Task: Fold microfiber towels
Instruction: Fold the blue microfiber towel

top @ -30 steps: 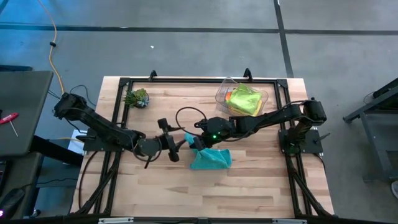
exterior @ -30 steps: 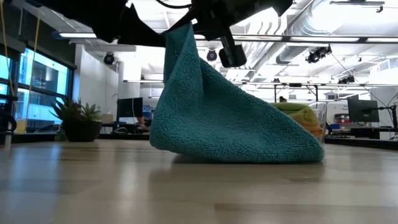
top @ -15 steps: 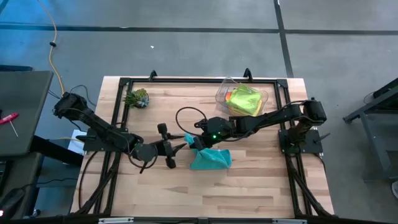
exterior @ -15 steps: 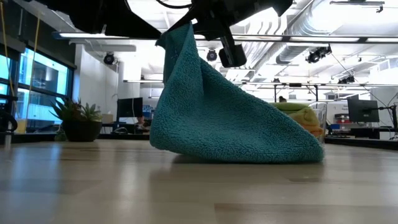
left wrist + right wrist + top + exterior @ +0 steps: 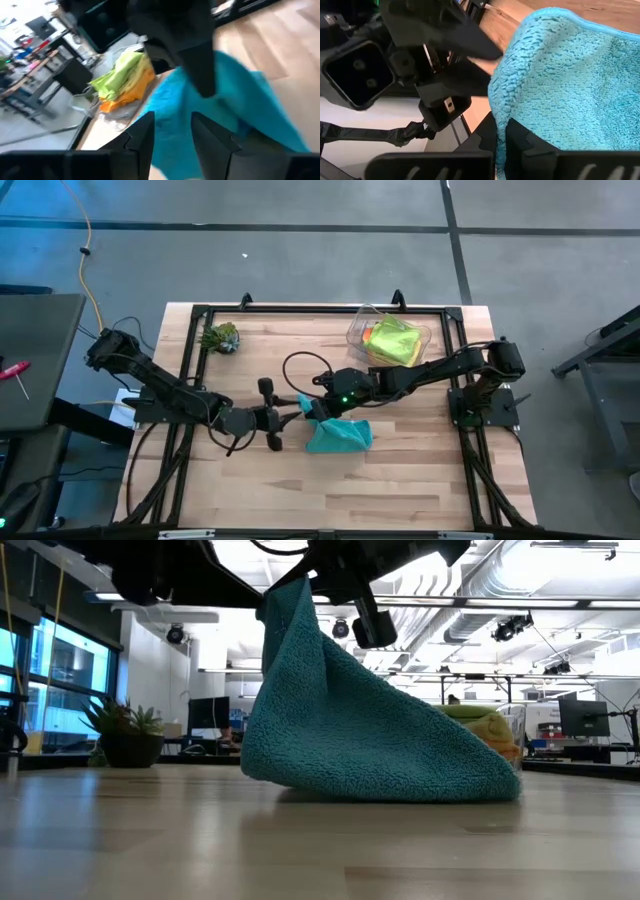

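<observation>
The teal microfiber towel (image 5: pixel 360 730) stands like a tent at the middle of the pale wooden table (image 5: pixel 400 480): one corner is lifted high, the rest drapes down and rests on the boards. That raised corner is pinched in the right gripper (image 5: pixel 312 408), whose fingers are pressed together on the cloth.

Over the last second the left gripper (image 5: pixel 293 413) has shifted and turned slightly, and its fingers have narrowed from wide apart to a small gap. It now sits just beside the right gripper, at the edge of the same lifted corner. In the left wrist view the teal pile fills the space between and beyond its two dark fingers (image 5: pixel 142 137). Whether they already bite the cloth I cannot tell. I judge this to be the second grasp being taken, so that both arms can spread the towel flat before any fold; no fold is made yet.

Beyond the right gripper, near the table's far edge, a clear plastic bin (image 5: pixel 360 332) holds a stack of lime green and orange towels (image 5: pixel 392 340). A small green spiky plant (image 5: pixel 221 337) stands well off beyond the left gripper, near the far left corner. Neither lies in the way. The crowding is between the two grippers themselves, which are almost touching, with black cables looping just behind them.
</observation>
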`<state>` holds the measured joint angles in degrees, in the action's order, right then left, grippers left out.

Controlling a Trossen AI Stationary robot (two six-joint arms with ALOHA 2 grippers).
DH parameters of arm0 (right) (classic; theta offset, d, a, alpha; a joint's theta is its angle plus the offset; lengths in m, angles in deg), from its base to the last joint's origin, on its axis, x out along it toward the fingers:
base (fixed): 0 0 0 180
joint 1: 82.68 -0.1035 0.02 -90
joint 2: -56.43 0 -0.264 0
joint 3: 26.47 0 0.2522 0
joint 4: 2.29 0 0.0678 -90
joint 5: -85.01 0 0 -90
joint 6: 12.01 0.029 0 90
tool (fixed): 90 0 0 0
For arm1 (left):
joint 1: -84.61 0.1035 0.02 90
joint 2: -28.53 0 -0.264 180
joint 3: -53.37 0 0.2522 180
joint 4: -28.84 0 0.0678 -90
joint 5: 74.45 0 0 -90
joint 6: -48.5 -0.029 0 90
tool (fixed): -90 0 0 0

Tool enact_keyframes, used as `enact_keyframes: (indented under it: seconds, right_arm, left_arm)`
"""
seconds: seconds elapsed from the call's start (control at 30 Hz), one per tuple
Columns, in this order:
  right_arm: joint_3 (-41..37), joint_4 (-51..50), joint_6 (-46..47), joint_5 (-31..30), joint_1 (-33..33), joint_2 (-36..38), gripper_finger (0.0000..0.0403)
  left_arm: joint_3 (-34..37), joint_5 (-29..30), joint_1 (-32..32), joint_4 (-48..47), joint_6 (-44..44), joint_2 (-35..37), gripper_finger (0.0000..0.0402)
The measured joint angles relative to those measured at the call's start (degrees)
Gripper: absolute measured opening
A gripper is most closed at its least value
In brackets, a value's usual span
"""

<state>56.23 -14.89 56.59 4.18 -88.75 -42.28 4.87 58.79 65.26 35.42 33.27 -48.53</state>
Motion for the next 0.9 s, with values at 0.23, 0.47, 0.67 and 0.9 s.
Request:
enact_keyframes:
  seconds: [0.23, 0.47, 0.67, 0.9]
  right_arm:
    - [0.0, 0.0, 0.0, 0.0, 0.0, 0.0, 0.0000]
    - [0.0, 0.0, 0.0, 0.0, 0.0, 0.0, 0.0000]
    - [0.0, 0.0, 0.0, 0.0, 0.0, 0.0, 0.0000]
    - [0.0, 0.0, 0.0, 0.0, 0.0, 0.0, 0.0000]
  left_arm:
    - [0.0, 2.3, 0.7, 0.0, 0.0, 0.0, 0.0162]
    - [0.0, 3.9, 0.7, 0.0, -0.6, 0.0, 0.0187]
    - [0.0, 6.6, 2.3, 0.1, -0.6, 0.0, 0.0186]
    - [0.0, 4.9, 2.8, 1.1, -0.5, 0.0, 0.0184]
